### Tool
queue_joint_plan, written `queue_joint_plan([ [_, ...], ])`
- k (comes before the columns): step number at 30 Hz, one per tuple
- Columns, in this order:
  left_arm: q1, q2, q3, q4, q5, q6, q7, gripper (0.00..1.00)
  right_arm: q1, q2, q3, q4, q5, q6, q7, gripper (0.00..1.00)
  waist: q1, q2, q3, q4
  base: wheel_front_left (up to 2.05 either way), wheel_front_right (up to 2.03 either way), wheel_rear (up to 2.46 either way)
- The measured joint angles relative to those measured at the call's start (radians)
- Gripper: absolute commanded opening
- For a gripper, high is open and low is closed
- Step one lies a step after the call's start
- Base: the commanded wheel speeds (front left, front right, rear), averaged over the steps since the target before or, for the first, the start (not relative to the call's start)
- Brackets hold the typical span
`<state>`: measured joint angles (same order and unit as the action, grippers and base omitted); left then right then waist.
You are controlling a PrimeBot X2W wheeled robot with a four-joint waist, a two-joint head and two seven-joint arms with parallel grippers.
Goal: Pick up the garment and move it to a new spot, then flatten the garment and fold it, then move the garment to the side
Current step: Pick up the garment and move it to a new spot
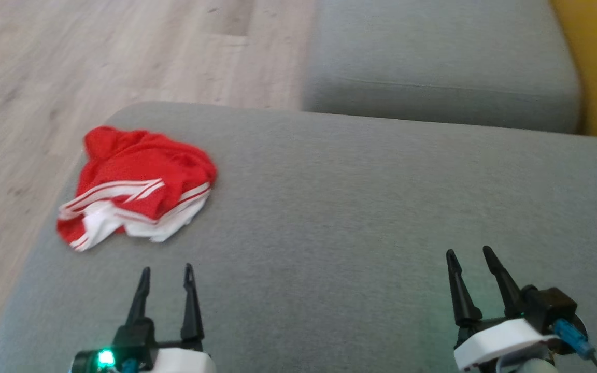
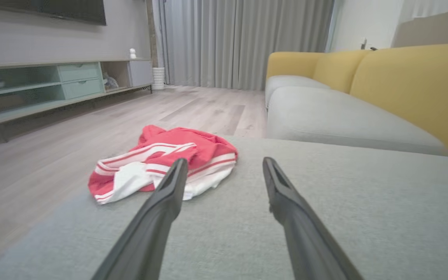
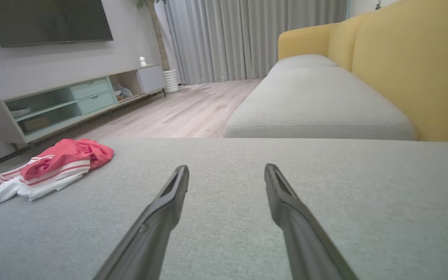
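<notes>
Crumpled red-and-white striped cloth garment (image 1: 138,186) near left edge of grey fabric cushion (image 1: 329,207), bare cushion stretching right, left gripper (image 1: 167,268) and right gripper (image 1: 468,250) lower frame, fingers spread, empty

light: bright, even, soft | shadows: faint | head view: floor (image 1: 29,77) smeared by blur | wrist views: edges stretched

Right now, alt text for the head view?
A crumpled red and white garment lies near the left edge of a grey cushion. The left gripper and right gripper sit open and empty at the bottom, clear of it.
</notes>
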<state>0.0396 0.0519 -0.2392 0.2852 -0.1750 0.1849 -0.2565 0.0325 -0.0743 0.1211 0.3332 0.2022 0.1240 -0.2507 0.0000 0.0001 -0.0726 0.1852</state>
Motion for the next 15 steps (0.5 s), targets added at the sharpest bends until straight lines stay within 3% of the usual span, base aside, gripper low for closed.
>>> queue_joint_plan([
  [10, 0.002, 0.000, 0.076, -0.023, 0.011, 0.001, 0.000, 1.00, -0.005, 0.009, 0.010, 0.001, 0.000, 0.000, 0.000, 1.00, 0.0000, 0.0000, 0.024, 0.189, 0.00, 0.00, 0.00],
  [15, 0.002, 0.000, 0.111, -0.038, 0.011, 0.001, 0.000, 1.00, -0.012, 0.010, 0.011, -0.002, -0.007, 0.000, 0.000, 1.00, 0.0000, 0.0000, 0.042, 0.250, 0.00, 0.00, 0.00],
])
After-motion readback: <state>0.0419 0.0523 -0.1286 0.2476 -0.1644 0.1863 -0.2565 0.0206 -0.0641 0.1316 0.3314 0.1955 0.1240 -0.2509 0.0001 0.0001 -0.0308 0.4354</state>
